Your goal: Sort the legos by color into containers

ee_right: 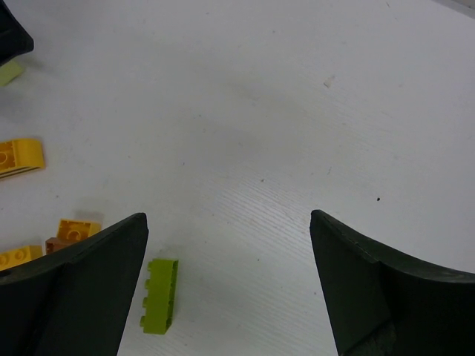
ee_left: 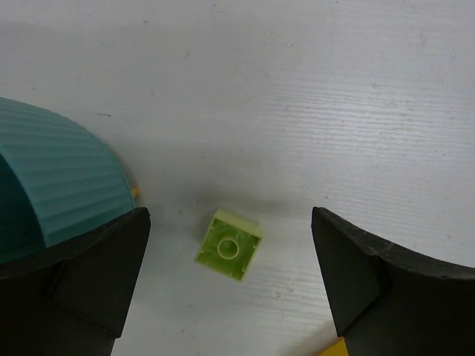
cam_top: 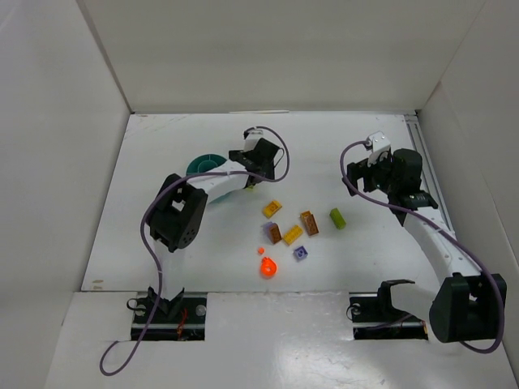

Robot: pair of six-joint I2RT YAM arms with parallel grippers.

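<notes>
A pale lime green lego (ee_left: 228, 245) lies upside down on the table, just outside the teal dish (ee_left: 52, 185). My left gripper (ee_left: 230, 285) hangs over it, open, one finger on each side, not touching it. The dish (cam_top: 200, 164) is partly hidden under the left arm. A darker lime green lego (ee_right: 159, 295) lies beside the left finger of my right gripper (ee_right: 228, 289), which is open and holds nothing. Loose on the table are yellow (cam_top: 272, 208), brown-orange (cam_top: 309, 222), purple (cam_top: 300, 254) and orange-red (cam_top: 268, 266) legos.
White walls box in the table on three sides. The left arm's cable (cam_top: 280, 158) loops over the dish area. In the right wrist view, yellow (ee_right: 18, 157) and orange (ee_right: 74, 228) bricks lie at the left edge.
</notes>
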